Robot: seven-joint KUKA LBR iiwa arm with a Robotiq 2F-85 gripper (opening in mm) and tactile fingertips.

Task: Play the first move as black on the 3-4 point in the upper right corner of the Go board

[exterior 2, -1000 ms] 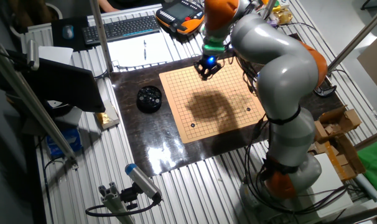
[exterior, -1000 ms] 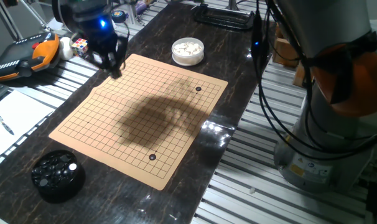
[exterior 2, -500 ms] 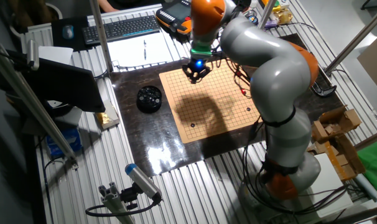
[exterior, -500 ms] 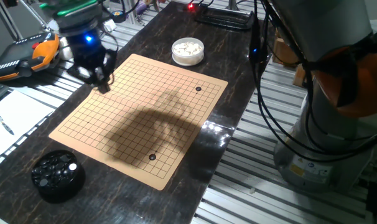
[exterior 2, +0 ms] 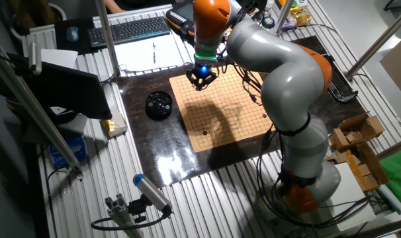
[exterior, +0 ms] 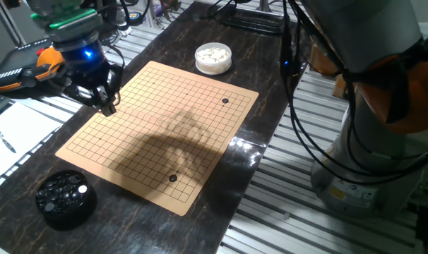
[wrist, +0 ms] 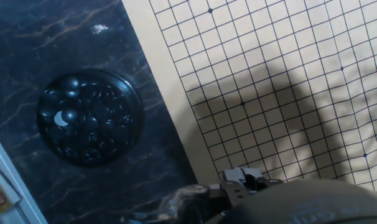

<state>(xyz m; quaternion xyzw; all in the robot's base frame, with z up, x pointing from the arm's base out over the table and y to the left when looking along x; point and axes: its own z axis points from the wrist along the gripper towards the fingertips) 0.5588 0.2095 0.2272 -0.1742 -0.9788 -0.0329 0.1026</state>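
The tool [exterior: 105, 106] hangs over the board's [exterior: 164, 127] 9 o'clock edge; its fingers are shut. Black stones sit in the bowl [exterior: 66, 199] at 7 o'clock. Best move: centre above one stone [wrist: 89, 122], descend straight.

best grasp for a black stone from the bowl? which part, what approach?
Come straight down into the open-topped black bowl. Pinch one black stone across its thin rim; the domed glossy faces would likely slip. The tool hangs over the board's edge.
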